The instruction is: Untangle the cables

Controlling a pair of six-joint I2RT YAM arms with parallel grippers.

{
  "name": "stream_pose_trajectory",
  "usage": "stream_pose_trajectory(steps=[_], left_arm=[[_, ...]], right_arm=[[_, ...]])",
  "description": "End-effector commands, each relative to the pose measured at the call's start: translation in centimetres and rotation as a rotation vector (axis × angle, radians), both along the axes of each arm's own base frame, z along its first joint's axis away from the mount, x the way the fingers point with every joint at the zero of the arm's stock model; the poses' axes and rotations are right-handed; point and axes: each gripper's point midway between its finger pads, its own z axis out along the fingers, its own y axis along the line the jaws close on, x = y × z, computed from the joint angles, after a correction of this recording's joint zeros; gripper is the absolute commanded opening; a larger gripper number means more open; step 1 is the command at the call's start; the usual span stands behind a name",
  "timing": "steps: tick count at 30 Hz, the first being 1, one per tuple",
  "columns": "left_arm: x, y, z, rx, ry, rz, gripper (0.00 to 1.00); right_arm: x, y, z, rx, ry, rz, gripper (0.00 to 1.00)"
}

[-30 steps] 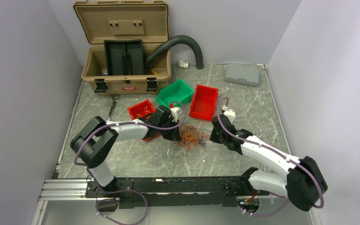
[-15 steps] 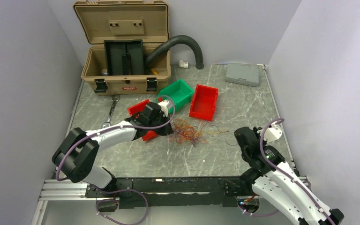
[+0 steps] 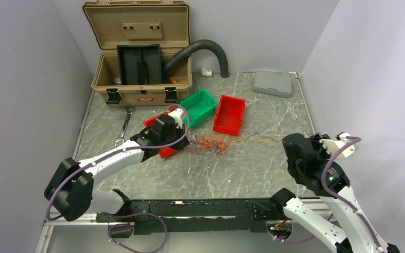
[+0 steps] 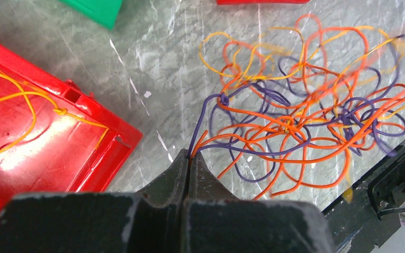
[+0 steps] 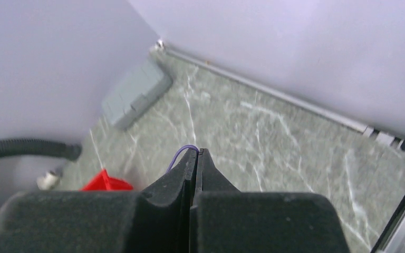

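The cables are a loose tangle of orange, yellow and purple strands on the marble table, stretched thin toward the right. My left gripper is shut on a purple and an orange strand at the tangle's left edge, beside a red bin. My right gripper is shut on a purple strand, raised near the table's right side; in the top view a thin strand runs from the tangle toward it.
A red bin holding a yellow wire lies at the left gripper. A green bin and a second red bin stand behind the tangle. An open tan case, black hose, grey box and wrench lie further back.
My right arm has pulled far to the right and up, drawing a strand out of the tangle. My left arm has risen and moved slightly left. The tangle has spread flatter and wider.
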Motion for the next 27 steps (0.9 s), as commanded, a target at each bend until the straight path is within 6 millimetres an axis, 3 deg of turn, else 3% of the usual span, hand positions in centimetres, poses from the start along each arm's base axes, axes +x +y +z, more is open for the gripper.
stream_pose_trajectory(steps=[1, 7, 11, 14, 20, 27], left_arm=[[-0.3, 0.1, -1.6, 0.018, 0.027, 0.022, 0.00], [-1.5, -1.1, -3.6, 0.063, 0.058, -0.003, 0.00], [-1.7, -1.8, -3.5, 0.068, 0.049, -0.032, 0.00], [-1.5, -2.3, -2.5, 0.068, 0.015, -0.063, 0.00], [-1.4, -3.2, -0.7, 0.076, -0.032, -0.115, 0.00], [-2.4, -4.5, 1.0, 0.031, -0.077, -0.190, 0.00]], right_arm=[[-2.4, -3.5, 5.7, -0.117, -0.088, -0.151, 0.00], [-3.8, -5.1, 10.2, -0.135, -0.186, -0.243, 0.00], [-2.0, -3.3, 11.0, -0.181, -0.153, -0.076, 0.00], [0.3, -0.5, 9.2, -0.185, -0.107, 0.106, 0.00], [4.1, 5.6, 2.4, -0.169, 0.137, 0.382, 0.00], [7.2, 12.8, -1.0, -0.174, 0.236, 0.732, 0.00]])
